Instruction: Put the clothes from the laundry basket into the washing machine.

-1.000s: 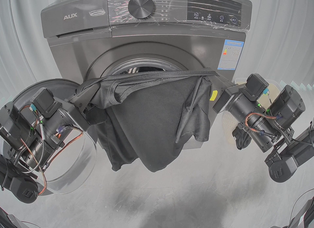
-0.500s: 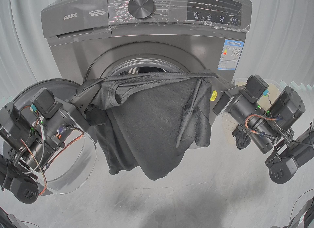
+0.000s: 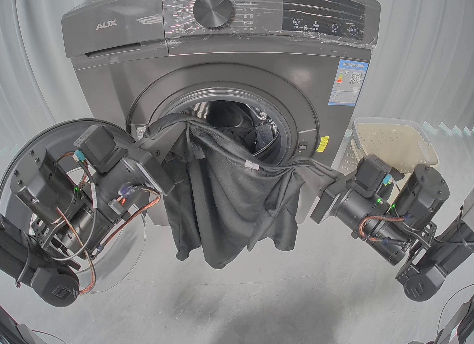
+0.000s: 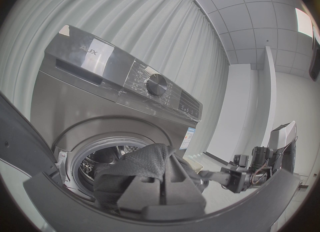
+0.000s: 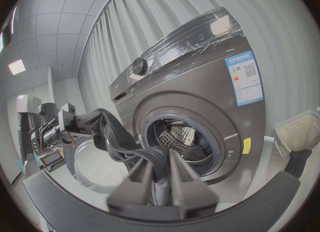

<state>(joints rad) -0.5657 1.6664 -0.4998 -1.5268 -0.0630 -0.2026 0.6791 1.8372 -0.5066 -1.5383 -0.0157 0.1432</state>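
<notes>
A black garment [image 3: 227, 201] hangs stretched between my two grippers in front of the washing machine's [image 3: 222, 63] open drum [image 3: 232, 120]. My left gripper [image 3: 165, 143] is shut on one end of it beside the drum's left rim; in the left wrist view the fingers [image 4: 176, 179] pinch the cloth [image 4: 143, 162]. My right gripper [image 3: 332, 178] is opening on the other end, lower and to the right of the drum, with cloth [image 5: 160, 171] bunched between its fingers. Dark clothes [image 3: 247, 135] lie inside the drum.
The machine's round door [image 3: 49, 135] stands swung open at the left, behind my left arm. A cream laundry basket [image 3: 395, 137] sits on the floor to the right of the machine, with a dark cloth [image 5: 298, 162] hanging on its side. Grey floor stretches in front.
The right gripper has come down, and both grippers have come closer together with the garment. Its top edge has dropped from across the drum opening and now sags, uncovering the drum and the basket.
</notes>
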